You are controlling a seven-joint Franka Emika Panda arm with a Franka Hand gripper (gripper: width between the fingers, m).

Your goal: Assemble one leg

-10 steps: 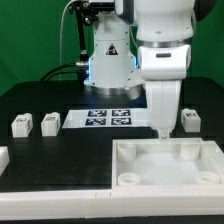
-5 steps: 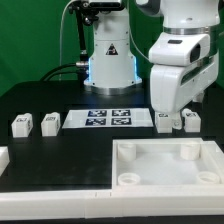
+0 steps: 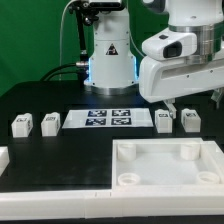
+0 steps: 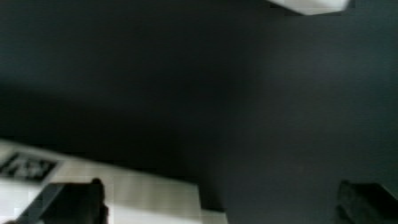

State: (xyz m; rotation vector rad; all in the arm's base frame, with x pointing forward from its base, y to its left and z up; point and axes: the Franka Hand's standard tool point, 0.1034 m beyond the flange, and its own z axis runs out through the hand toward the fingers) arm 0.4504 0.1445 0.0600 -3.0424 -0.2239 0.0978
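Wrist view: fingers wide apart, empty, clear above table; leg nr tray edge.

We count four small white blocky posts, tagged black-and-white, on the dark surface — the leftmost leg and second leg near each other at the exterior view's left, the third leg and rightmost leg just beside each other at its right.

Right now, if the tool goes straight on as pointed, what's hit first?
Probably the bare black table, beside the marker board; the open tool has nothing between. Depth unclear.
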